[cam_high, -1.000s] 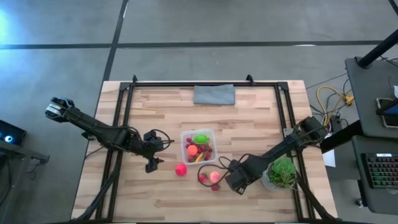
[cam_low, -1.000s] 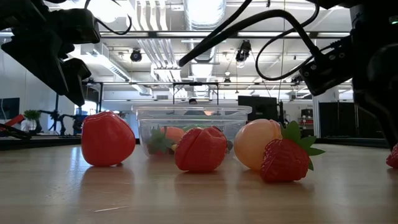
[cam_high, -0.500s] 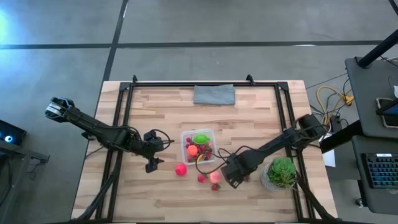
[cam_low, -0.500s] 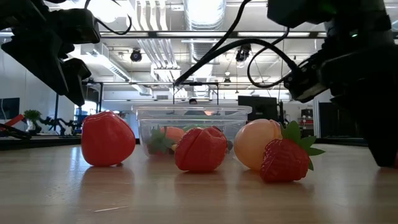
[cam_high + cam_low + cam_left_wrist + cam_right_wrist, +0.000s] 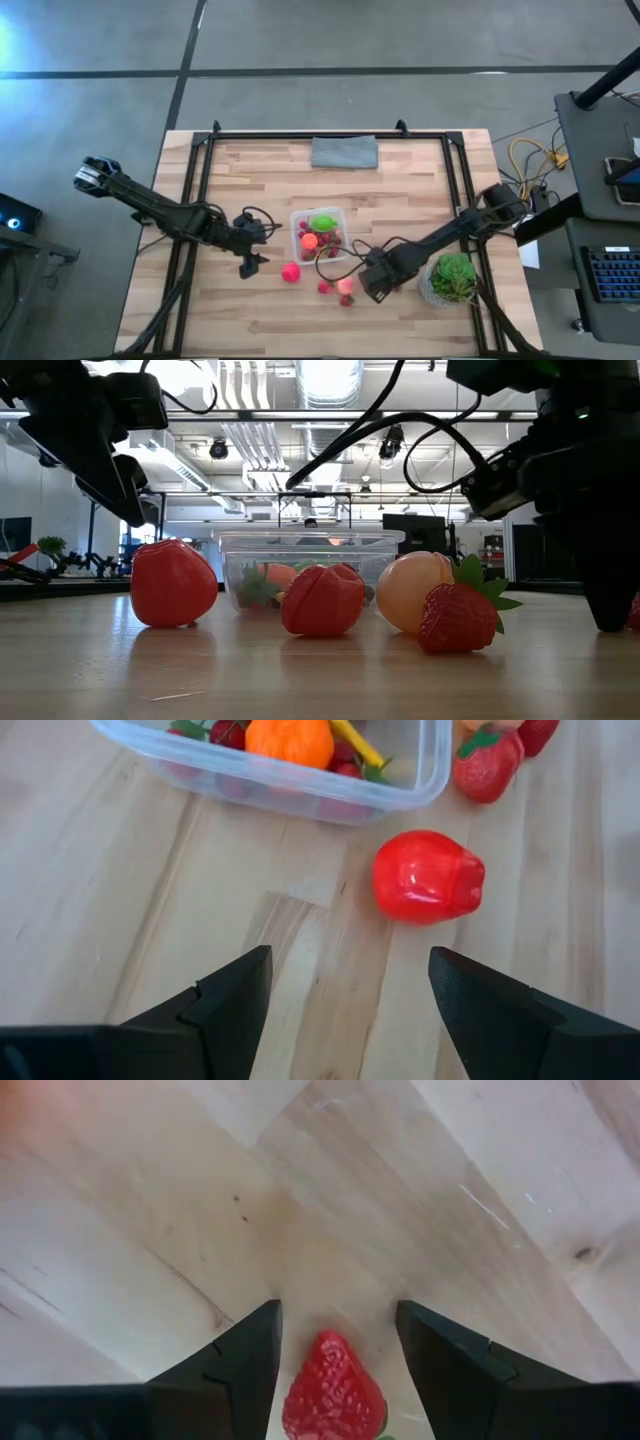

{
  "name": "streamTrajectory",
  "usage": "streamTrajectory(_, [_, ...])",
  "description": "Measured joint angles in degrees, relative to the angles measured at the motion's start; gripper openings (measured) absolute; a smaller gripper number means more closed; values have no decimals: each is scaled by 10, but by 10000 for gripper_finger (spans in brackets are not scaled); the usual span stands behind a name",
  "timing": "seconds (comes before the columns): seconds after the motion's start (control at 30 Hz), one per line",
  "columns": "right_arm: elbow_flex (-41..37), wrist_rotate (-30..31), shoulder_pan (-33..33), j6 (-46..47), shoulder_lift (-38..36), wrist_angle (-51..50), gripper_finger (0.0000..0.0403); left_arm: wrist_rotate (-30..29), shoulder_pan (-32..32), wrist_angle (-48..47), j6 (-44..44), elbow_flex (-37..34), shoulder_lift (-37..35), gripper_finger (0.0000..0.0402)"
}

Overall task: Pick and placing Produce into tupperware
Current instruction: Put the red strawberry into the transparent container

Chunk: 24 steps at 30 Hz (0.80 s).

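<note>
- Near the middle of the desk (image 5: 250, 170): tupperware (image 5: 319, 235), already holding green, orange and red produce.
- Just in front of it on the bare wood: pink ball (image 5: 290, 272), peach ball (image 5: 346, 285), small red berries beside them.
- Between the right pincer (image 5: 335, 1370) fingers: a strawberry (image 5: 333, 1398), straddled, touching neither finger; grasp step seemingly in hand.
- Next, likely: finish closing, lift, carry over the box.
- Left pincer (image 5: 345, 1010): released, empty, aimed at the pink ball.
</note>
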Motion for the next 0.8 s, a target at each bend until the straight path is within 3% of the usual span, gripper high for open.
streamTrajectory(0.8, [-12,10,45,6,-20,-35,196,6,0,31,0,16,59,255])
